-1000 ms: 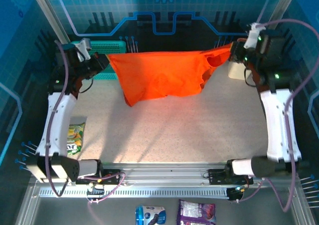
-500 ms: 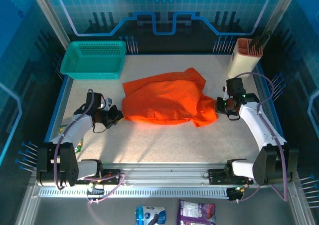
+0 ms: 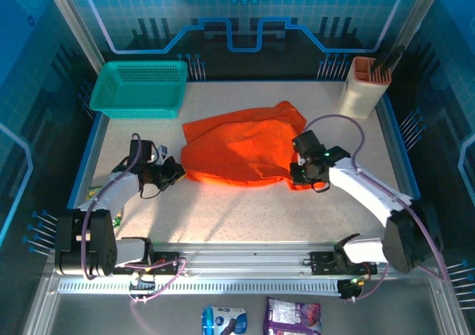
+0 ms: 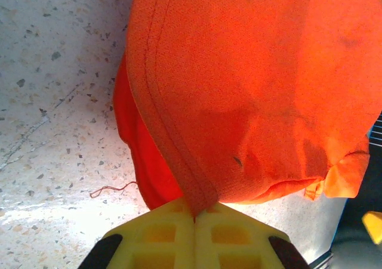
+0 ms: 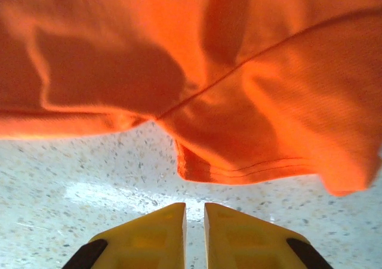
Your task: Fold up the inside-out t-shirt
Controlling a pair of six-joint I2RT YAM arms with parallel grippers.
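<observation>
One garment on record. Where does it lie? — Inspector

The t-shirt [image 3: 241,148], orange-red, lies crumpled in a loose heap on the middle of the table [image 3: 245,212]. It is broadest along its near edge, with a fold of cloth reaching toward the far right. Stitched hems show in both wrist views. — Assessor

State of the left gripper [image 4: 194,214]? — Inspector

Clenched on the garment. In the left wrist view its yellow fingers [image 4: 161,233] meet with no gap, and a stitched hem of the t-shirt runs straight down into the line between them. From above, it sits low at the heap's near left corner, touching the cloth. A loose thread [image 4: 110,189] lies on the table just beside that edge. — Assessor

And the right gripper [image 5: 194,215]? — Inspector

Released. Its fingers [image 5: 239,233] are parted by a narrow slit; the speckled table shows through and nothing is between them. A double-stitched hem sits just ahead of the tips, apart from them. From above, it is at the heap's near right corner. — Assessor

Surroundings? — Inspector

A teal mesh basket [image 3: 139,88] stands at the far left corner and a pale holder [image 3: 361,90] at the far right, the basket close to the t-shirt and the holder well apart from it. A blue packet [image 3: 224,322] and a purple packet [image 3: 293,316] lie below the front rail — Assessor
</observation>
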